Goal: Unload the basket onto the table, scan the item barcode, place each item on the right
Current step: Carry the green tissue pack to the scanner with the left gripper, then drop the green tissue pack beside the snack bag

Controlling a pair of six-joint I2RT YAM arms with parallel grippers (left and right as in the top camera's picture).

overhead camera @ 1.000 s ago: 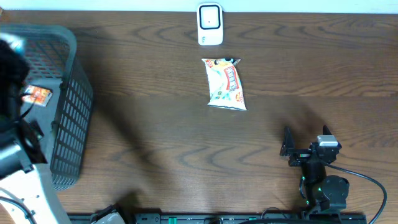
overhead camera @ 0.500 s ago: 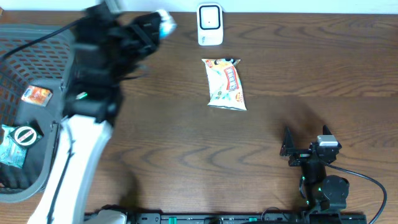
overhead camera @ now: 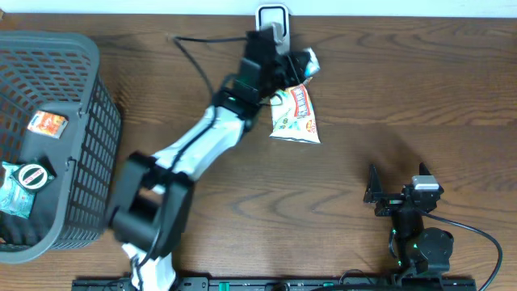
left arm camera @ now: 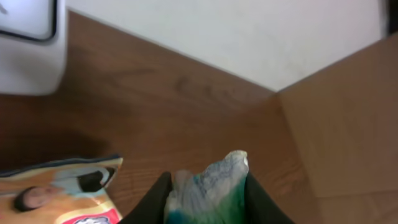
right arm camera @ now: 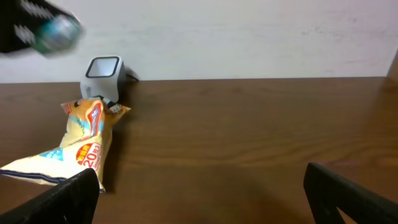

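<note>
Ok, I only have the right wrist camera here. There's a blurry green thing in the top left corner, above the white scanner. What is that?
Observer: It's a small green and white crinkly packet, pinched in the left end effector.
Operator: And where is it relative to the scanner?
Observer: From overhead, it sits just right of the white box-shaped scanner, over the top edge of the yellow and white snack bag.
Operator: What else is out there that I can't see?
Observer: A grey mesh plastic basket on the table's left side, holding an orange packet and a teal packet.
</note>
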